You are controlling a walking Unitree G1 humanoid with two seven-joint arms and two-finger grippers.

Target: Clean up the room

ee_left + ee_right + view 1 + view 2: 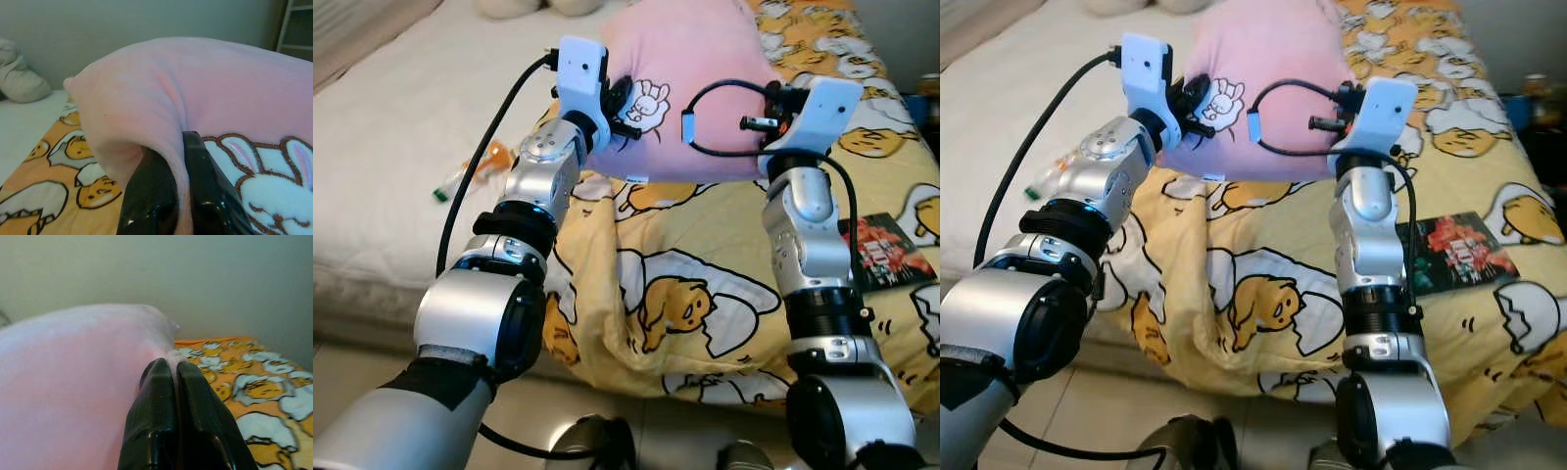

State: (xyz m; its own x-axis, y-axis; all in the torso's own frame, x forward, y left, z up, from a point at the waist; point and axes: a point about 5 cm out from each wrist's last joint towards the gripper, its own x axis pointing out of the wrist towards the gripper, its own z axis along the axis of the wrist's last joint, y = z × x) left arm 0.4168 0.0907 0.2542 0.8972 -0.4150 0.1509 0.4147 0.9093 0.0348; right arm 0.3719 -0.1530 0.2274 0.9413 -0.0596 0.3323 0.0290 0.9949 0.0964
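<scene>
Pink plush pillow point(690, 78), soft and light, pinched at opposite edges by left pincer point(181, 196) and right pincer point(173, 382), raised above the bed point(382, 147); likely saggy mid-span.

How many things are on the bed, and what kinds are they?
Pink pillow, pinched by the left hand and the right hand: 1
Yellow blanket: 1
Booklet: 1
Plastic bottle: 1
Cream cushions at the head: 2
Total: 6

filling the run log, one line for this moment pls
left gripper shut on pillow | right gripper shut on pillow | pillow held over blanket
</scene>
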